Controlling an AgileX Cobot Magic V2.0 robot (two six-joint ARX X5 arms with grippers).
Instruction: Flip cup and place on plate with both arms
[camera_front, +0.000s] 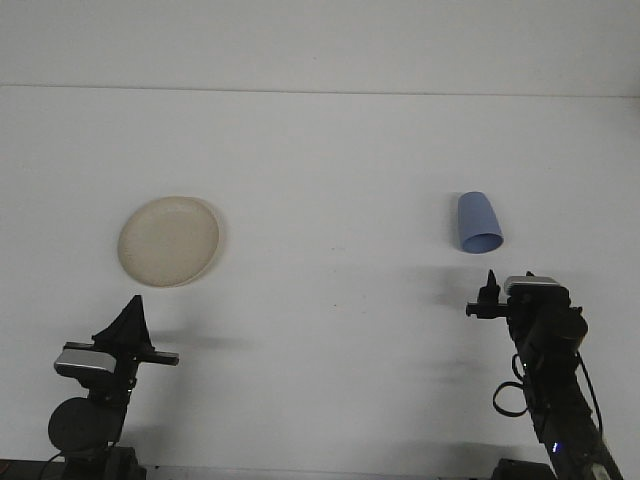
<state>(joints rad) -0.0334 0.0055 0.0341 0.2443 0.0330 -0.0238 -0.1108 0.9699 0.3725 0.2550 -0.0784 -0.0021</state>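
Status: basically at the start, nothing done.

Blue cup (478, 224) sits on the white table (330, 170), right side, lying on its side, mouth toward the near side and narrow base away as far as I can read it, not flipped yet. Nothing touching it. Beige plate (169, 240) is on the left side, well apart from the cup, nothing on it.

My right gripper (487, 292) is just short of the cup, on the near side, tips pointing at it but no contact. The fingers look dark and small at this angle; I cannot tell how far apart they are. Holding nothing.

My left gripper (130, 322) is low at the near left edge, below the plate, clear of it. Fingers overlap into one dark wedge from here, so I cannot tell the opening either. Nothing in it.

Remaining, my read:
- right closes the last gap and grasps the cup
- lift, turn it mouth up, probably with a handover to left, since the plate is on left's side
- left sets it upright on the plate

Main risk now: rolling the cup away on approach, as it's light and lying free.
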